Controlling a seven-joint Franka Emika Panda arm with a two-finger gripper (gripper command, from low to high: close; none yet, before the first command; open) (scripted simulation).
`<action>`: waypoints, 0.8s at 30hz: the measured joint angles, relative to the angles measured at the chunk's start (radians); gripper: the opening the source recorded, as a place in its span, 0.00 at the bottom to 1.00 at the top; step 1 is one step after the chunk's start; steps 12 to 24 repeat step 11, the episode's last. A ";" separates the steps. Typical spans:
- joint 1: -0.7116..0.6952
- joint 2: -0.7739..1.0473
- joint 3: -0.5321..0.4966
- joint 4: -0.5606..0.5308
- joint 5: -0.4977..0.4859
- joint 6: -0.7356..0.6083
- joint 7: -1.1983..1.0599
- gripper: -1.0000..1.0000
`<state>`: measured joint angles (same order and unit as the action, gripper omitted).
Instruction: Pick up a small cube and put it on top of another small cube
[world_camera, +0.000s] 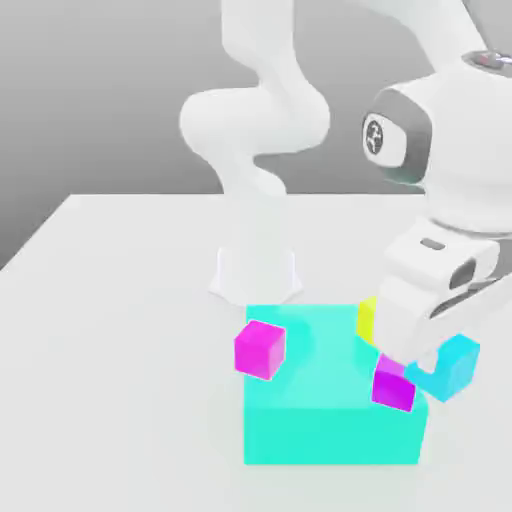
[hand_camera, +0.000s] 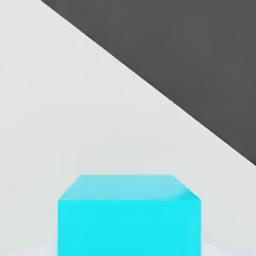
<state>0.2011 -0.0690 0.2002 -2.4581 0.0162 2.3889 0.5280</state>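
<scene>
While I operate the arm from a distance, I take the large turquoise block as the reference for every position. Nearest to the exterior view, the block presents its front face, and its flat top extends behind that face. At the block's front corner on the exterior view's right, a purple cube overlaps the top edge and sits tilted in outline. Just beyond that corner, toward the exterior view's right, is the small cyan cube. I have the gripper clenched on this cube, angled downward from the hand. I cannot tell whether the cube's underside touches anything. In the hand view the same cube lies close to the camera, with its upper face and one side exposed.

At the block's side edge on the exterior view's left, a magenta cube overlaps the edge line; I cannot tell what supports it. Toward the block's far edge on the exterior view's right, a yellow cube is partly hidden by the hand. Behind the block, the arm's base stands upright on the pale table.
</scene>
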 joint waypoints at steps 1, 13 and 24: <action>0.001 -0.037 -0.003 -0.020 0.012 -0.016 -0.009 0.00; -0.001 -0.004 -0.009 -0.121 0.010 0.118 -0.007 1.00; -0.001 -0.004 -0.009 -0.121 0.010 0.118 -0.007 1.00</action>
